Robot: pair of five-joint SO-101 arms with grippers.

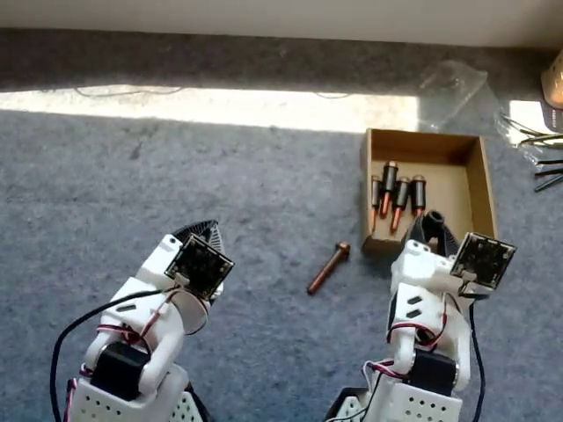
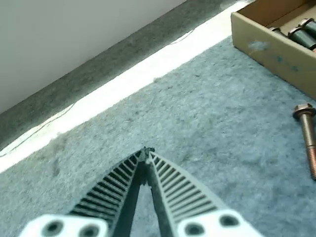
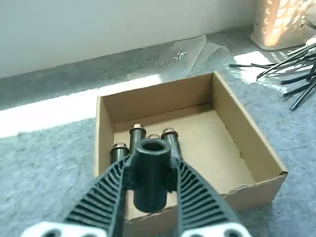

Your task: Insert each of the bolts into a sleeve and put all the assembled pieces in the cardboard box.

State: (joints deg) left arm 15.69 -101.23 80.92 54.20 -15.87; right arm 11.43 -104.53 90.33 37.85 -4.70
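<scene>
The left gripper (image 2: 145,158) hangs over the grey carpet (image 1: 264,193), well apart from the cardboard box (image 1: 485,185). Its ribbed fingers are pressed together at the tips with nothing between them. The right gripper (image 3: 150,170) is at the near wall of the box, fingers clamped on either side of a black sleeve (image 3: 149,190) whose open bore faces the wrist camera. A loose copper-coloured bolt (image 1: 327,268) lies flat on the carpet just beside the box's near corner, between the box and the left gripper, with its head towards the box. Inside the box, four assembled pieces (image 1: 396,195) lie side by side in the half nearer that bolt. Beyond the far wall of the box lies a clear plastic bag (image 1: 453,83), and black strips (image 1: 538,149) lie to its outer side.
</scene>
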